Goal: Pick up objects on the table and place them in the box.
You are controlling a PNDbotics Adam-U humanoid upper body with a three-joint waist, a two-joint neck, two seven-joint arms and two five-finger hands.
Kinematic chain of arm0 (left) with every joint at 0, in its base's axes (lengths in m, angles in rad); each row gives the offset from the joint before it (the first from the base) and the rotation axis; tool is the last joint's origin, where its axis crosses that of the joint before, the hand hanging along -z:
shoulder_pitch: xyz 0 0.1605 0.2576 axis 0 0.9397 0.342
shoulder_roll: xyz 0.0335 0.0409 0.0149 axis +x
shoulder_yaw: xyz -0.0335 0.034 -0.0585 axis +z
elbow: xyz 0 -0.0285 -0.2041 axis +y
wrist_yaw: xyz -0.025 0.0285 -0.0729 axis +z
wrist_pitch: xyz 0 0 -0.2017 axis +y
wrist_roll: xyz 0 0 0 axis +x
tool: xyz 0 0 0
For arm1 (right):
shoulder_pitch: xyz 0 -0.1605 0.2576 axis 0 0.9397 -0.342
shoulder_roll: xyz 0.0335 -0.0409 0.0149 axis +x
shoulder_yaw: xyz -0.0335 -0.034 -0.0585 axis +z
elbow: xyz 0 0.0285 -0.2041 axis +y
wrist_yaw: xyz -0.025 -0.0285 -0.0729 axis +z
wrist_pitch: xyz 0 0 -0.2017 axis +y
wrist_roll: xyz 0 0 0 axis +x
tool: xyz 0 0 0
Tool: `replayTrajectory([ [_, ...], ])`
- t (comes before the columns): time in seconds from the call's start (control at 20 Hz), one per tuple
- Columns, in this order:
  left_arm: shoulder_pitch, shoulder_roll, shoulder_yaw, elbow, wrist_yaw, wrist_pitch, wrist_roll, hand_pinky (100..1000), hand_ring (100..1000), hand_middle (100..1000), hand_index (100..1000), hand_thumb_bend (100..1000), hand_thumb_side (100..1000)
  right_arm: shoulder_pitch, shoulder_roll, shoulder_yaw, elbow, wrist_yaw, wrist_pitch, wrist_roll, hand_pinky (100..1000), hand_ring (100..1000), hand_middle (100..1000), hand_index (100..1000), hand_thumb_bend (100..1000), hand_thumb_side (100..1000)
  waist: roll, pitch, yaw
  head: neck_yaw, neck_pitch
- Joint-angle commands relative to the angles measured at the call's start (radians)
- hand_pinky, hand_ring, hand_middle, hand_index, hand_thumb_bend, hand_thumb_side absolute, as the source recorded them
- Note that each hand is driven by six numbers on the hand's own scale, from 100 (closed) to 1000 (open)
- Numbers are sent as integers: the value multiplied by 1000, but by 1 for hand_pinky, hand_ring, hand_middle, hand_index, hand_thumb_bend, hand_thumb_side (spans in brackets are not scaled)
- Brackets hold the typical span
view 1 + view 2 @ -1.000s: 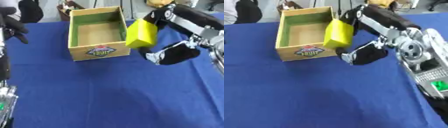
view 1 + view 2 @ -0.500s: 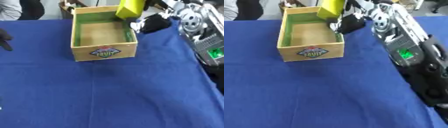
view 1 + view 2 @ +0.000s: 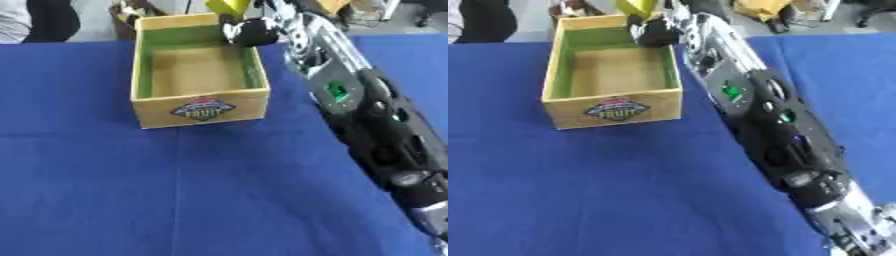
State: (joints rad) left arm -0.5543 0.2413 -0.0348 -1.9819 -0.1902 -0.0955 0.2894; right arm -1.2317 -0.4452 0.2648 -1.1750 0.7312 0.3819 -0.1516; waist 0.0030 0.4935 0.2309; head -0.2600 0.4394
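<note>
A wooden box [image 3: 199,107] with green inner walls and a fruit label on its front stands on the blue table, and what shows of its floor is bare. My right arm stretches from the lower right up to the box's far right corner. My right hand [image 3: 248,31] is curled round a yellow-green object [image 3: 228,6], which hangs above the box's far rim and is cut off by the top edge. My left hand shows in neither view.
Blue cloth [image 3: 175,190] covers the table in front of the box. Brownish and yellow items [image 3: 767,10] lie beyond the far edge. A person in dark clothes [image 3: 48,20] stands at the far left.
My right arm has reached further away over the box's far right corner, carrying the yellow-green object higher in the views. The camera has shifted, and my left hand has dropped out of view.
</note>
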Motion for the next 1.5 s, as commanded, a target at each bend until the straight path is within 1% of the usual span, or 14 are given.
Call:
replayTrajectory([
  [0.05,-21,2,-8,-18,6,-3,-8,308,455,436,695,100,864,-33,5,-20,91,38,-26,-96,695,601,230,296,100,157,-1,-17,15,-29,-28],
  [0.35,-30,-3,-9,-18,9,-4,-11,307,454,436,695,100,862,-35,14,-25,181,87,-70,-132,701,611,234,300,100,160,-10,-4,34,-39,-46],
  [0.45,-29,-2,-9,-18,9,-3,-11,306,454,435,695,100,860,-36,14,-21,184,103,-82,-126,711,644,284,344,100,150,-11,-2,33,-39,-48],
  [0.5,-29,-2,-9,-18,8,-2,-11,306,454,435,695,100,859,-36,14,-16,183,111,-91,-113,744,732,479,563,100,188,-12,-2,32,-38,-48],
  [0.55,-29,-2,-9,-18,8,-2,-11,306,454,435,695,100,859,-37,13,-11,180,121,-102,-91,753,751,535,626,100,216,-12,-2,31,-36,-48],
  [0.6,-29,-1,-10,-18,8,-2,-12,306,454,435,694,100,858,-38,12,-8,174,132,-113,-70,779,803,704,793,100,395,-13,-2,30,-35,-48],
  [0.65,-28,-1,-10,-18,7,-1,-12,306,454,435,694,100,858,-41,11,-5,164,147,-126,-51,784,811,730,821,102,434,-13,-3,28,-33,-47],
  [0.7,-26,-2,-10,-18,7,0,-13,306,454,435,694,100,857,-43,11,-5,150,158,-137,-37,792,827,764,866,182,552,-13,-4,27,-31,-46],
  [0.8,-23,-2,-10,-18,6,1,-13,306,453,434,694,100,857,-48,11,-9,119,167,-149,-23,799,841,783,890,282,672,-12,-6,24,-27,-43],
  [0.85,-22,-1,-10,-18,6,2,-14,306,454,434,694,100,856,-51,9,-7,99,171,-157,-22,801,843,784,897,310,701,-11,-8,22,-25,-41],
  [1.15,-18,0,-9,-18,5,4,-15,306,454,435,694,100,855,-51,0,7,24,175,-167,-12,805,849,790,906,361,726,-11,-16,16,-21,-39],
  [1.3,-17,1,-9,-18,6,4,-15,306,454,435,694,100,854,-48,-3,11,-1,167,-165,-2,803,844,777,897,335,702,-10,-20,13,-22,-38],
  [1.45,-8,2,-5,-18,4,7,-12,307,454,435,693,100,853,-31,-22,8,-91,106,-155,-20,793,828,751,870,280,646,-8,-29,-2,-9,-31],
  [1.5,-5,3,-3,-18,4,8,-11,307,454,436,693,100,852,-21,-33,9,-138,78,-147,-29,790,825,748,866,185,710,-7,-33,-8,0,-28],
])
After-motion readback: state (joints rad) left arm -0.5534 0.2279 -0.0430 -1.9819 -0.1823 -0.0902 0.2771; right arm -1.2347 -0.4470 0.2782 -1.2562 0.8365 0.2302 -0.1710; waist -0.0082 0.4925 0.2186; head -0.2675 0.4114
